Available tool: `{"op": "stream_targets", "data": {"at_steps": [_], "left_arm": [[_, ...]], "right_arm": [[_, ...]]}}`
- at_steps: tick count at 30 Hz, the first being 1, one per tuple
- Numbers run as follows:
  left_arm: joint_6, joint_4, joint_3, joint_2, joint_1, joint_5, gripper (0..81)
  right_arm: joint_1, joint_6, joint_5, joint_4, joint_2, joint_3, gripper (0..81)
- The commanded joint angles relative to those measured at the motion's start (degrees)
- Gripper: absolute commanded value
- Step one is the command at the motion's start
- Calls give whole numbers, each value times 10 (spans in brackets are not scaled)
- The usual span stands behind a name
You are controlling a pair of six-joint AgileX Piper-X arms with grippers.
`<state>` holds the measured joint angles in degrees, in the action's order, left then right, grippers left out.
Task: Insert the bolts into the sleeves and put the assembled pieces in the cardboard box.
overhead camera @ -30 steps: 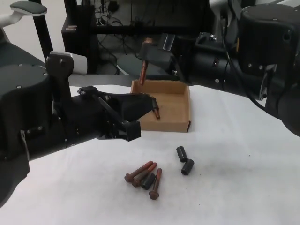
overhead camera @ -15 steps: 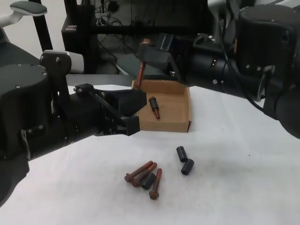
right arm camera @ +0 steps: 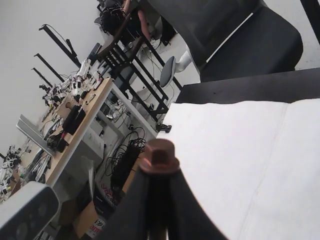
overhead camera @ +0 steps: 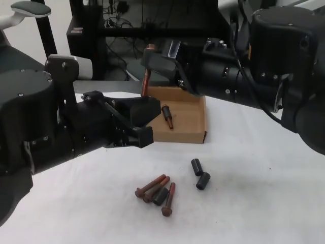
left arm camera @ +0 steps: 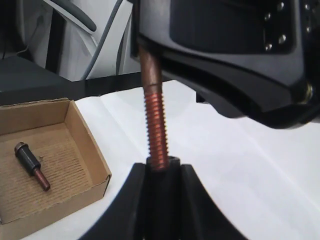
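My right gripper (overhead camera: 156, 57) is shut on a copper bolt (overhead camera: 145, 79) and holds it upright above the near left corner of the cardboard box (overhead camera: 195, 122). The bolt head (right arm camera: 159, 155) sticks out above the right gripper's (right arm camera: 158, 182) fingers. My left gripper (left arm camera: 161, 175) is shut on a black sleeve (left arm camera: 161, 162), and the bolt's (left arm camera: 154, 125) threaded end stands in the sleeve's mouth. One assembled piece (overhead camera: 166, 116) lies in the box (left arm camera: 75, 145). In the high view the left gripper (overhead camera: 146, 108) is just left of the box.
Three loose bolts and a sleeve (overhead camera: 155, 191) lie in a cluster on the white bench near the front. Two more black sleeves (overhead camera: 200, 175) lie to their right. Dark racks, cables and a chair stand behind the bench.
The right gripper has carried the bolt to the left. The left gripper stayed about where it was.
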<state>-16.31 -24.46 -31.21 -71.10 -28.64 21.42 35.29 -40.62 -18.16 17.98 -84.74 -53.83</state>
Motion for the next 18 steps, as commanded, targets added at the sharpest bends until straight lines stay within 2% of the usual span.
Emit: {"op": "stream_targets", "data": {"at_steps": [1,13,18], "left_arm": [[0,-16,-7,0,-1,-4,15],[0,-16,-7,0,-1,-4,15],[0,-16,-7,0,-1,-4,15]], "right_arm": [[0,11,0,8,1,-7,6],[-12,20,11,7,1,-7,6],[-23,20,-6,5,1,-7,6]]}}
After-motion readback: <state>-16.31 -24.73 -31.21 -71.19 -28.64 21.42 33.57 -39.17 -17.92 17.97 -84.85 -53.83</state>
